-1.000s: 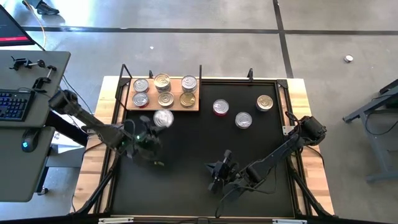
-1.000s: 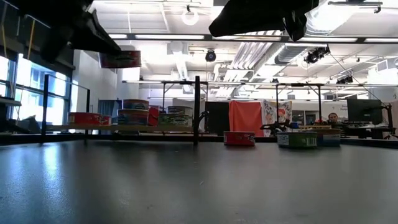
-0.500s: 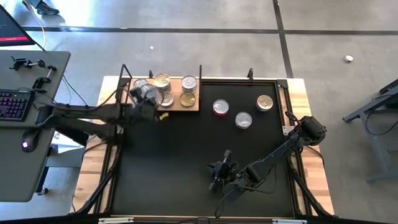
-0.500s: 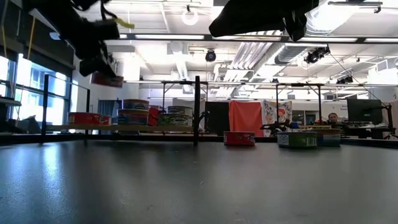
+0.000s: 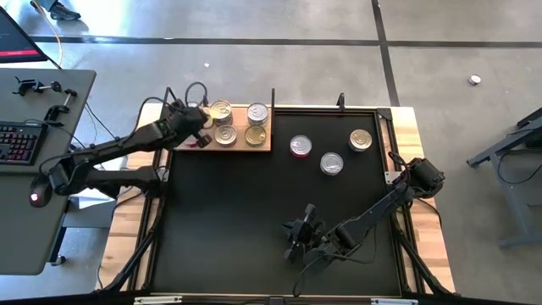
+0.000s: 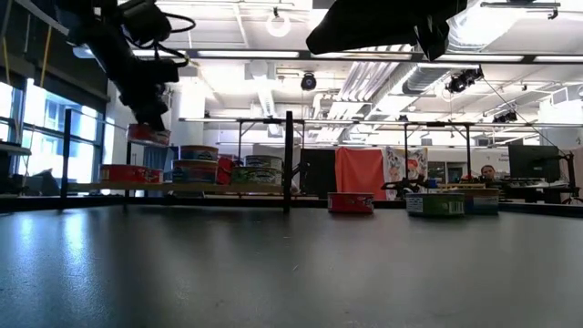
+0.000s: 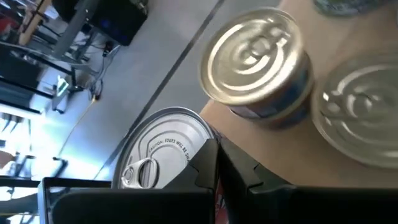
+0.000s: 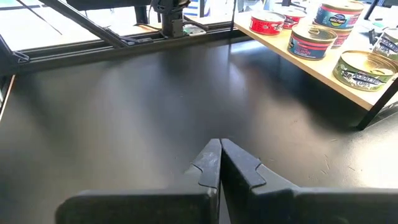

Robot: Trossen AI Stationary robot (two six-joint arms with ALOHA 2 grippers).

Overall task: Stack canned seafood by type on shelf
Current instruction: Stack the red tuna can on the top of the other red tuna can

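My left gripper (image 5: 200,127) hangs over the left end of the wooden shelf (image 5: 263,146), shut on a can (image 7: 163,155) that has a silver pull-tab lid and a red side (image 6: 148,135). Below it a red can (image 6: 127,173) sits on the shelf. More cans (image 5: 225,134) stand on the shelf in two rows. Three loose cans (image 5: 300,146) (image 5: 331,163) (image 5: 360,140) rest on the black mat to the shelf's right. My right gripper (image 8: 220,148) is shut and hovers empty over the mat's near part (image 5: 294,244). My left gripper meets the can at the rim of its lid (image 7: 200,148), on the side away from the pull tab; the fingers themselves hide how they grip it. It reaches in from the table's left, slanting downward. The can hangs lid up, nearly level, clear above the shelf.
Black upright posts (image 6: 288,159) stand at the shelf's ends and along the mat's frame. The mat (image 5: 246,203) is bare between the shelf and my right arm. A desk with a keyboard (image 5: 17,144) stands left of the table.
My left gripper has swung with the can from above the mat just in front of the shelf toward the table's far left, and now hangs over the shelf's left end. Its wrist has rolled on the way. The can has stayed in the hold.
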